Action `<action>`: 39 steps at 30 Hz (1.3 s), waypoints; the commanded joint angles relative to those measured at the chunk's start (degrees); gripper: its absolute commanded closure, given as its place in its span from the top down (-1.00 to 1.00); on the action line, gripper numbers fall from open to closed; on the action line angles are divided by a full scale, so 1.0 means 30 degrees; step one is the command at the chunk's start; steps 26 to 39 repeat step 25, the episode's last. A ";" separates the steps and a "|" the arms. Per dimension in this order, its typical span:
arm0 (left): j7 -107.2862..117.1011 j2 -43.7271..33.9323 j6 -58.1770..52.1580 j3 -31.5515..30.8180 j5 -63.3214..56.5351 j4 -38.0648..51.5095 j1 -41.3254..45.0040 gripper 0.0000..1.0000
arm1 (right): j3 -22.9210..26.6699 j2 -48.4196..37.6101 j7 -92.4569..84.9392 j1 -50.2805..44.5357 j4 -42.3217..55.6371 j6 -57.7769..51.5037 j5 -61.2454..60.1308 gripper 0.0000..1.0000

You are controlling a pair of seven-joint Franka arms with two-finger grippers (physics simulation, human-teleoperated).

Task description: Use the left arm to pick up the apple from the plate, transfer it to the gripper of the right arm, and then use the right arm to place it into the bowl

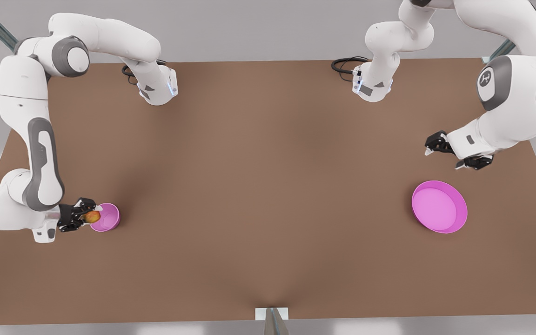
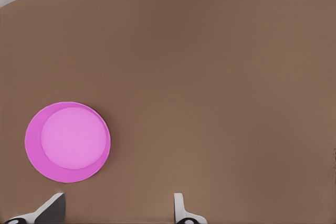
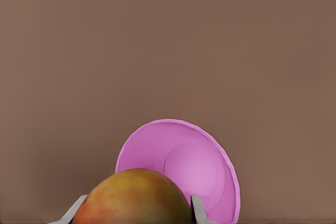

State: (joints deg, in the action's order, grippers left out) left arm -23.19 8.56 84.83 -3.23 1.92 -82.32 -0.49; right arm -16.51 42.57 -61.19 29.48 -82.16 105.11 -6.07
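Note:
The red-orange apple [image 1: 93,217] [image 3: 135,196] is held in my right gripper [image 1: 90,217] [image 3: 139,204], which is shut on it at the front view's left. It hangs over the near rim of the small pink bowl [image 1: 110,218] [image 3: 181,129], and the bowl's inside is bare. The wide magenta plate [image 1: 439,206] [image 2: 68,141] lies on the table at the front view's right with nothing on it. My left gripper [image 1: 443,159] [image 2: 116,204] hovers open just behind the plate, holding nothing.
A brown table [image 1: 268,186] spans the scene, with both arm bases at its far edge. Black cables [image 1: 345,65] lie beside the base at the back right. A small grey post [image 1: 271,318] stands at the front edge's middle.

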 commanded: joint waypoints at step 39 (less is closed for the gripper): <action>0.7027 0.0165 -0.0211 -0.0036 -0.0492 0.0283 0.0191 1.00 | 0.4477 -1.1554 2.1482 -0.9387 -0.0798 -0.2225 0.2053 1.00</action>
